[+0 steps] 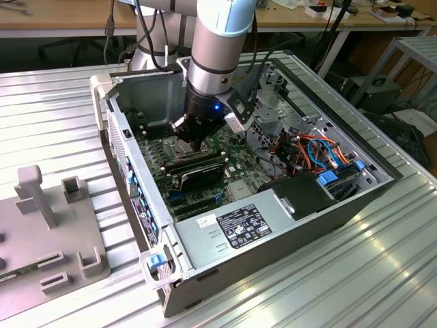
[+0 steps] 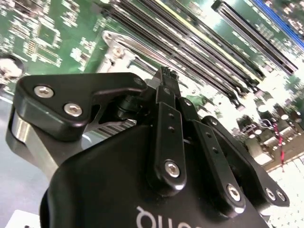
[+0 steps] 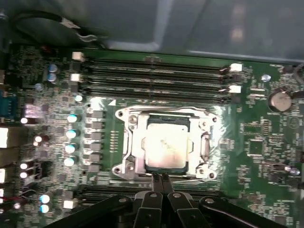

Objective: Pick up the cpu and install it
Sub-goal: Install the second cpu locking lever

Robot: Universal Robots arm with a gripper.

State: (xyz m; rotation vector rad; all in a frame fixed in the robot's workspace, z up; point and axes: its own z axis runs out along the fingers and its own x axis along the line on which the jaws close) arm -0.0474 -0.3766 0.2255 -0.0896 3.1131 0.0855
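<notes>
Fixture plate (image 1: 48,253): a grey plate with upright blocks and slots is seen at the exterior view's left, lying on the ribbed metal table (image 1: 355,273) beside the case.
Computer case (image 1: 136,205): an open desktop chassis is laid on its side on the table, its interior exposed upward.
Motherboard (image 1: 235,171): a green board is seen on the floor of the case; in the first wrist view its capacitors and connectors are ranged along one edge.
Arm (image 1: 222,41): a silver and pale blue robot arm is lowered into the case from above, over the board.
Gripper (image 3: 159,183): black fingers are seen pressed together tip to tip in the first wrist view, with nothing between them; in the second wrist view the fingertips (image 2: 165,76) are likewise brought to a point above the board.
Cpu (image 3: 167,145): the silver-grey square chip is seated flat in the socket frame (image 3: 130,142), just beyond the fingertips and not held by them.
Socket frame: a bright metal frame is laid around the chip on all four sides.
Memory slots (image 3: 152,76): long dark slots are set in parallel rows on the far side of the socket from the gripper.
Power supply (image 1: 239,229): a grey box with a label is mounted along the near wall of the case.
Cables (image 1: 314,154): orange, red and blue wiring is bundled at the exterior view's right inside the case.
</notes>
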